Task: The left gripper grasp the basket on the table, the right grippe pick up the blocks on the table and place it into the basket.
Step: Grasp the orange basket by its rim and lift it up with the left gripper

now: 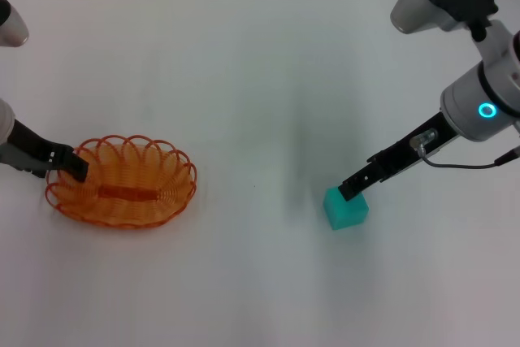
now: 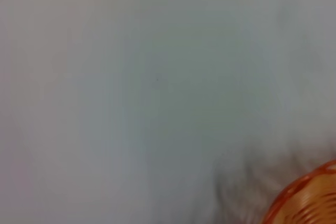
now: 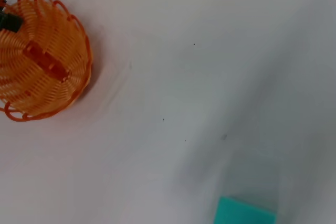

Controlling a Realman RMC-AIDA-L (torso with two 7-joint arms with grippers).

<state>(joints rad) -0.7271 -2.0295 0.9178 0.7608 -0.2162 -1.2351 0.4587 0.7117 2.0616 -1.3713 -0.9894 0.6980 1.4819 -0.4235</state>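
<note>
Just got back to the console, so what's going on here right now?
The left gripper is at the rim of the shallow orange wire basket on the white table, not yet holding it. The right gripper has its tip above the small teal-green cube, which sits on the table well to the right of the basket. The cube is not yet lifted, and the basket holds no cube.

Basket (image 1: 122,183) sits on the bench (image 1: 260,79) at the left, left pincer (image 1: 75,165) at its left rim — block (image 1: 346,208) well apart to the right, right pincer (image 1: 354,187) hanging above it.
</note>
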